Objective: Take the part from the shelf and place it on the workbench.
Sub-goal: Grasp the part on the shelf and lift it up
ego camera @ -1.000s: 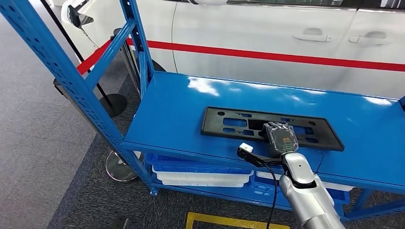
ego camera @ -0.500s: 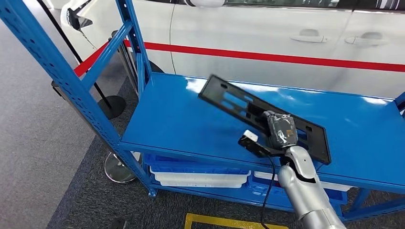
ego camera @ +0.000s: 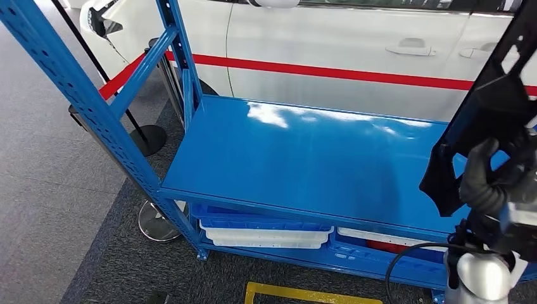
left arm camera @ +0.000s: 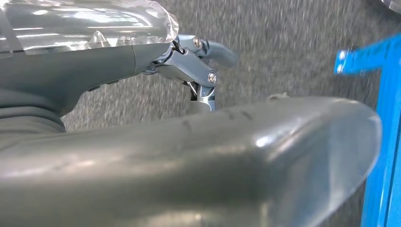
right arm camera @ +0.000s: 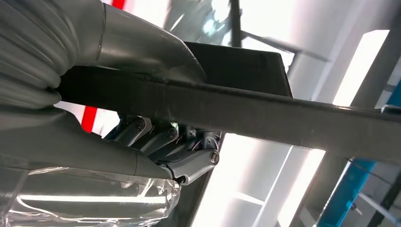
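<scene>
I count one black plastic part (ego camera: 500,95), up at the right edge of my head view, and one blue shelf rack (ego camera: 297,158) across the middle. Lower centre, under its top board, sit two blue trays (ego camera: 266,225), and upper centre stands one white car (ego camera: 354,44) with two door handles (ego camera: 411,47).

Looks like a car workshop or assembly floor. White car (ego camera: 354,44) behind a red barrier belt, parked right behind a blue steel shelf (ego camera: 304,158); plastic trays (ego camera: 266,233) on its lower level, grey carpet floor (ego camera: 50,209) beside it.
</scene>
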Robot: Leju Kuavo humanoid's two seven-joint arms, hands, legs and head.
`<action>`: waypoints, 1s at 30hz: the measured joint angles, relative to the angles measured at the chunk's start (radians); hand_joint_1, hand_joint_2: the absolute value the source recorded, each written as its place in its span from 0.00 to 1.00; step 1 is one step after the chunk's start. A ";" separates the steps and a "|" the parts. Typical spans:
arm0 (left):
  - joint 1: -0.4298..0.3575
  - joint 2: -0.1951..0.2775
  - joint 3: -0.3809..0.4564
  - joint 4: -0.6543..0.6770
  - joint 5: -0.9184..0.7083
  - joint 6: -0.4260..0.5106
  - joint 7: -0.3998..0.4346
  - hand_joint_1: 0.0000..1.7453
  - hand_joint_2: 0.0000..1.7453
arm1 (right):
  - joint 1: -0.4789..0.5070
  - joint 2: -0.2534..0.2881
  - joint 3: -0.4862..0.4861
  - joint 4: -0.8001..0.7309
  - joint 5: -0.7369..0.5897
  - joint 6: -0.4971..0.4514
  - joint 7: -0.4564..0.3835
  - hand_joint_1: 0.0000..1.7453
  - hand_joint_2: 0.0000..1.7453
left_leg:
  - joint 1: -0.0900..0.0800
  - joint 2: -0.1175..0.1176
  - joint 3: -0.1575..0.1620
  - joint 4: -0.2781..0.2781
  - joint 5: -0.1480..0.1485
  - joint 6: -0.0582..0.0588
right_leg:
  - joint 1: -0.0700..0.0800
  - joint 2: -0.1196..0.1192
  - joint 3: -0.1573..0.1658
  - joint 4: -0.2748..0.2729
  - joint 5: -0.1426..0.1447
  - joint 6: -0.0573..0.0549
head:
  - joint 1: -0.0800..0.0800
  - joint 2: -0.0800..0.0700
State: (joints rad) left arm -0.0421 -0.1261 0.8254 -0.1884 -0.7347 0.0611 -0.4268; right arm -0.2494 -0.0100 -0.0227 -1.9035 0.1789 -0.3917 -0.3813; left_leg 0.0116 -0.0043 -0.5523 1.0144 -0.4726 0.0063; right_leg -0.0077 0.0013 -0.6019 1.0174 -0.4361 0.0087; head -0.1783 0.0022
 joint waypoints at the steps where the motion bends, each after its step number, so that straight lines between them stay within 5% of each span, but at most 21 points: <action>1: 0.000 0.000 0.000 0.000 -0.001 0.007 0.000 0.00 0.00 | 0.031 -0.016 -0.021 -0.034 -0.096 0.017 -0.017 1.00 1.00 | 0.002 -0.001 0.002 -0.006 0.004 0.007 | -0.001 -0.001 0.000 0.005 -0.006 0.006 | 0.000 0.000; 3: 0.003 0.001 0.001 0.000 -0.001 0.016 -0.002 0.00 0.00 | 0.100 -0.046 -0.082 -0.098 -0.305 0.072 -0.056 1.00 1.00 | 0.006 -0.003 0.007 -0.017 0.011 0.020 | -0.004 -0.001 -0.023 0.061 -0.046 0.016 | 0.000 0.000; 5: 0.008 0.003 0.004 0.000 0.007 0.018 -0.014 0.00 0.00 | 0.182 -0.059 -0.167 -0.151 -0.480 0.150 -0.096 1.00 1.00 | 0.005 -0.003 0.007 -0.017 0.010 0.029 | -0.007 0.000 -0.084 0.186 -0.107 0.025 | 0.000 0.000; 7: 0.013 0.005 0.013 0.000 0.018 0.015 -0.031 0.00 0.00 | 0.265 -0.060 -0.262 -0.190 -0.606 0.255 -0.129 1.00 1.00 | 0.005 -0.004 0.008 -0.014 0.006 0.035 | -0.016 0.000 -0.126 0.266 -0.126 0.040 | 0.000 0.000; 9: 0.016 0.007 0.020 0.000 0.023 0.014 -0.043 0.00 0.00 | 0.330 -0.048 -0.358 -0.220 -0.697 0.392 -0.154 1.00 1.00 | 0.010 -0.003 0.005 0.008 -0.009 0.036 | -0.039 -0.002 -0.098 0.203 -0.071 0.076 | 0.001 0.000; 11: 0.016 0.021 0.024 -0.001 0.024 0.014 -0.049 0.00 0.00 | 0.374 -0.019 -0.450 -0.242 -0.746 0.507 -0.166 1.00 1.00 | 0.014 -0.004 -0.020 0.072 -0.045 0.029 | -0.068 -0.001 -0.054 0.105 -0.029 0.130 | 0.002 0.000; 12: 0.015 0.028 0.026 -0.002 0.027 0.016 -0.051 0.00 0.00 | 0.392 -0.003 -0.489 -0.251 -0.761 0.540 -0.165 1.00 1.00 | 0.009 -0.005 -0.035 0.104 -0.064 0.025 | -0.076 0.002 -0.045 0.086 -0.028 0.138 | 0.001 0.000; 13: 0.015 0.034 0.030 -0.003 0.032 0.018 -0.052 0.00 0.00 | 0.411 0.013 -0.522 -0.259 -0.776 0.562 -0.161 1.00 1.00 | 0.001 -0.006 -0.047 0.122 -0.077 0.025 | -0.080 0.004 -0.046 0.085 -0.038 0.136 | -0.001 0.000; 14: 0.015 0.037 0.034 -0.004 0.037 0.020 -0.051 0.00 0.00 | 0.431 0.028 -0.550 -0.267 -0.792 0.581 -0.156 1.00 1.00 | -0.003 -0.007 -0.046 0.117 -0.076 0.027 | -0.079 0.007 -0.046 0.088 -0.040 0.122 | -0.002 0.000; 17: 0.018 0.034 0.048 -0.004 0.055 0.018 -0.046 0.00 0.00 | 0.475 0.075 -0.618 -0.280 -0.844 0.662 -0.132 1.00 1.00 | 0.006 0.001 -0.001 0.036 -0.032 0.028 | -0.071 0.003 -0.051 0.119 -0.073 0.098 | -0.005 0.000; 19: 0.019 0.032 0.058 -0.004 0.063 0.014 -0.044 0.00 0.00 | 0.490 0.115 -0.661 -0.281 -0.881 0.711 -0.090 1.00 1.00 | 0.009 0.007 0.011 0.011 -0.016 0.028 | -0.063 0.002 -0.086 0.205 -0.131 0.092 | -0.004 0.000; 21: 0.019 0.031 0.067 -0.004 0.071 0.012 -0.042 0.00 0.00 | 0.503 0.158 -0.699 -0.281 -0.908 0.738 -0.043 1.00 1.00 | 0.009 0.009 0.011 0.008 -0.014 0.025 | -0.061 0.001 -0.105 0.260 -0.154 0.092 | -0.004 0.000; 25: 0.024 0.028 0.075 -0.004 0.075 0.010 -0.039 0.00 0.00 | 0.512 0.218 -0.747 -0.280 -0.943 0.781 0.010 1.00 1.00 | 0.015 0.008 0.007 0.029 -0.028 -0.003 | -0.059 0.000 -0.014 0.098 -0.067 0.090 | -0.004 0.000; 30: 0.025 0.029 0.087 -0.004 0.074 0.009 -0.037 0.00 0.00 | 0.511 0.260 -0.774 -0.282 -0.952 0.792 0.027 1.00 1.00 | 0.016 0.003 0.001 0.039 -0.032 -0.039 | -0.045 0.005 -0.006 0.064 -0.049 0.024 | -0.005 0.000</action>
State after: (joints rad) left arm -0.0174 -0.0973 0.9129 -0.1923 -0.6602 0.0700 -0.4633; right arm 0.2615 0.2498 -0.7968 -2.1853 -0.7729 0.3999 -0.3548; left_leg 0.0273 -0.0008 -0.5508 1.0534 -0.5043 -0.0323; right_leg -0.0525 0.0067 -0.6079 1.0810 -0.4849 0.0327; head -0.1837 0.0021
